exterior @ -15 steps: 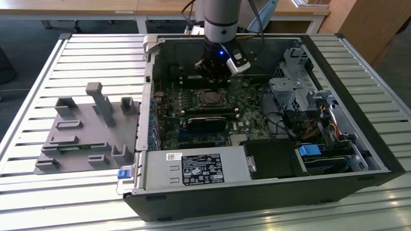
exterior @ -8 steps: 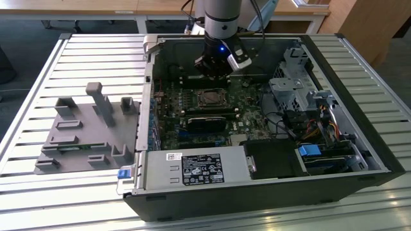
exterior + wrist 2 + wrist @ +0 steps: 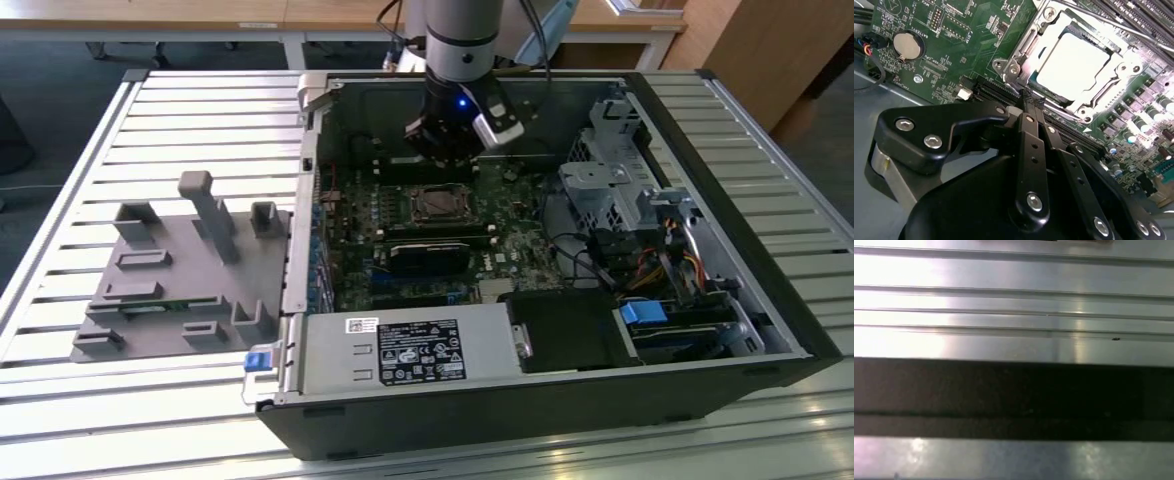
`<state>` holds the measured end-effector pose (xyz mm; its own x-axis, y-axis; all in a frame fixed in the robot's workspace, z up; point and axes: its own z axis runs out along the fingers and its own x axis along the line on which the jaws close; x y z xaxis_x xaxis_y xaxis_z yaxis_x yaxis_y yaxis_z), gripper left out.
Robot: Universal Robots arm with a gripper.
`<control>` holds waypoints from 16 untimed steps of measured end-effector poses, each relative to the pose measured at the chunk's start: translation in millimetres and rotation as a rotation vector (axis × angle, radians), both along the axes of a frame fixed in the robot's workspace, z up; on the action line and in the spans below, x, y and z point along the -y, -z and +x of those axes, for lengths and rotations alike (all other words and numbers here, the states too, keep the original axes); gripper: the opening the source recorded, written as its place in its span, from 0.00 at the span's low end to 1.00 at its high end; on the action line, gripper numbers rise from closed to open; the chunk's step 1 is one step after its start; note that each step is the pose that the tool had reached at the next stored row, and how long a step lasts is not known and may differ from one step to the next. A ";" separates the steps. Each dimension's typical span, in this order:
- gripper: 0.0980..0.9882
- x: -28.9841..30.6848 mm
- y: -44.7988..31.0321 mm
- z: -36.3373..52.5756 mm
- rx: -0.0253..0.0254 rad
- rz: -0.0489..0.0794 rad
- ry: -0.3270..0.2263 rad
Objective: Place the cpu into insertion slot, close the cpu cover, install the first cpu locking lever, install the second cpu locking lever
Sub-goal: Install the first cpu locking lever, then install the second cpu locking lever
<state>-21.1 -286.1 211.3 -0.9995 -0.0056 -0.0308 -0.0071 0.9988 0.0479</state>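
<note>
Closed, empty-fingered, the gripper [image 3: 1030, 100] hovers just beside the insertion slot [image 3: 1074, 65] on the green motherboard [image 3: 954, 55], where the cpu [image 3: 1074, 62] already sits beneath the lowered cpu cover [image 3: 1026, 50] inside the open computer case [image 3: 747, 300].

Open black computer case [image 3: 747, 330] at centre frame on a slatted aluminium table [image 3: 80, 160], green motherboard [image 3: 400, 240] inside. Grey fixture block [image 3: 180, 275] with upright pegs at left. Labelled power supply [image 3: 407, 352] along lower centre, drive cage [image 3: 607, 195] at right. Coin-cell battery [image 3: 907, 46] at upper left in the second wrist view.
</note>
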 end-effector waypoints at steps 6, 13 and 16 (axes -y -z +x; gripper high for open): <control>0.01 2.1 0.0 0.2 0.0000 0.000 0.000; 0.01 4.2 0.0 0.5 0.0000 0.000 0.000; 0.01 4.9 0.0 0.6 0.0000 0.000 0.000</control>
<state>-20.5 -291.0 211.3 -0.9995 -0.0056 -0.0308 -0.0071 0.9988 0.0479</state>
